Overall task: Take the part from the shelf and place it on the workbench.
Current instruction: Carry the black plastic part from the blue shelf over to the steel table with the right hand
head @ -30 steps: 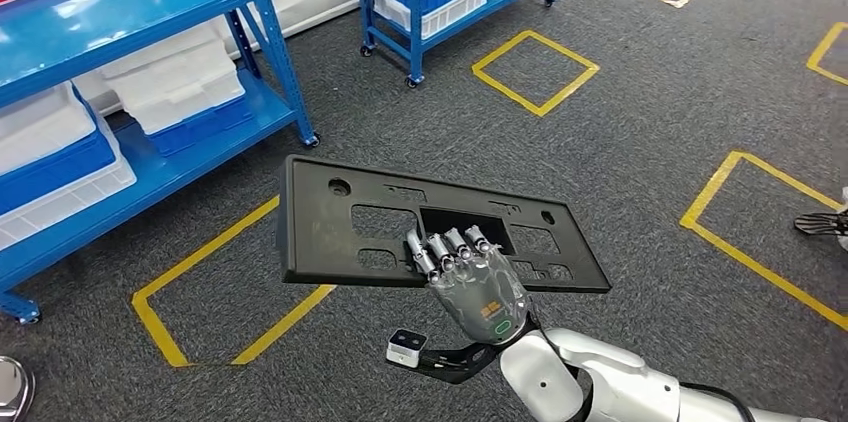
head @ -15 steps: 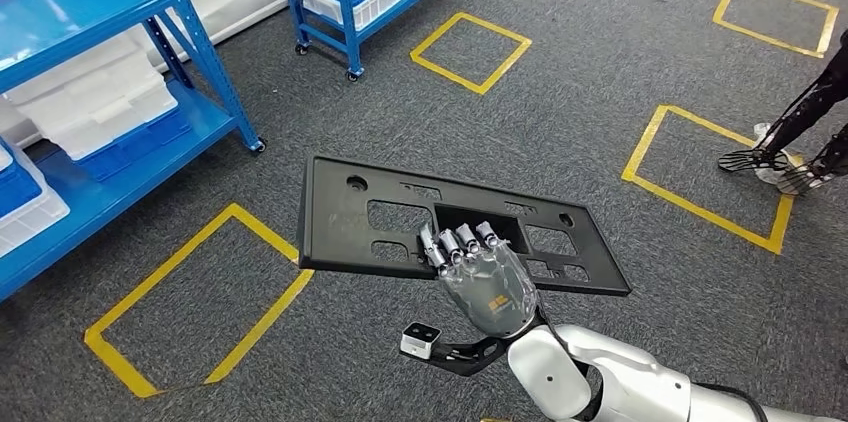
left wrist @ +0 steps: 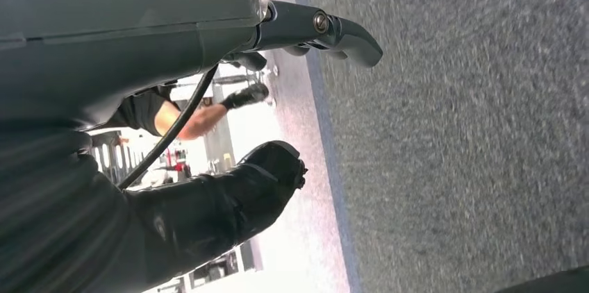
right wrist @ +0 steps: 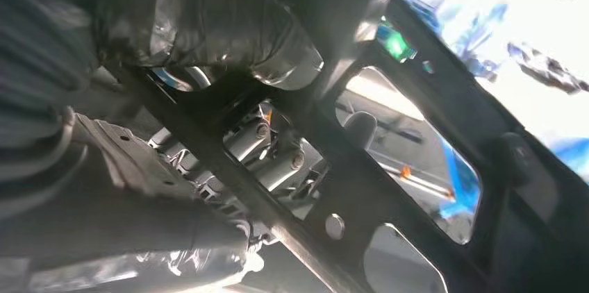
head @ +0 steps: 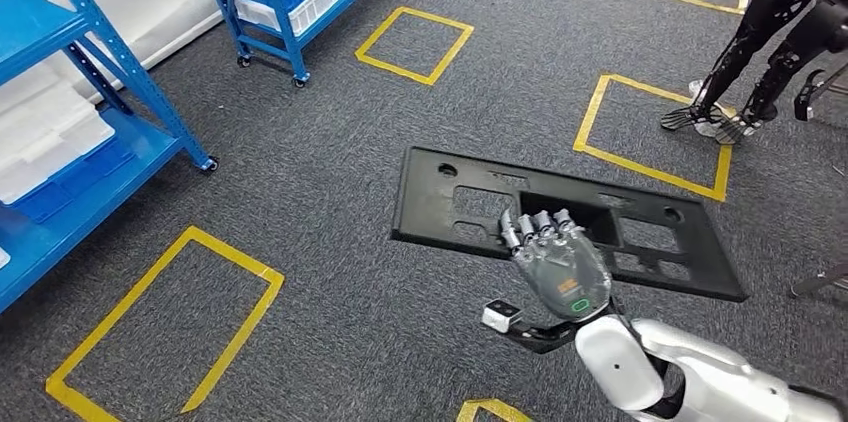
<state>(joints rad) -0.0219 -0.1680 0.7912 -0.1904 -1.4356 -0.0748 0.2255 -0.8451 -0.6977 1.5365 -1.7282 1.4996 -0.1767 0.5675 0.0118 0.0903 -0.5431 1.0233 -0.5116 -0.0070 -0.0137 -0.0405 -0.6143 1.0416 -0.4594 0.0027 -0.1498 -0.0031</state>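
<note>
One right hand [head: 556, 257] gripping panel [head: 470, 192]

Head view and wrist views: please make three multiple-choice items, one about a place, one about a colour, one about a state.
1. Where is the flat black plastic panel with rectangular cut-outs?
A. lying on the blue metal shelf
B. held up over the grey carpet floor
C. on a workbench

2. What colour are the taped squares on the floor?
A. yellow
B. red
C. white

3. What is the right hand doing?
A. hanging with nothing in it
B. resting flat on the floor
C. gripping the panel

Answers:
1 B: the panel is off the blue metal shelf, above the grey carpet floor.
2 A: the taped squares are yellow.
3 C: the right hand has its fingers hooked through a cut-out.
</note>
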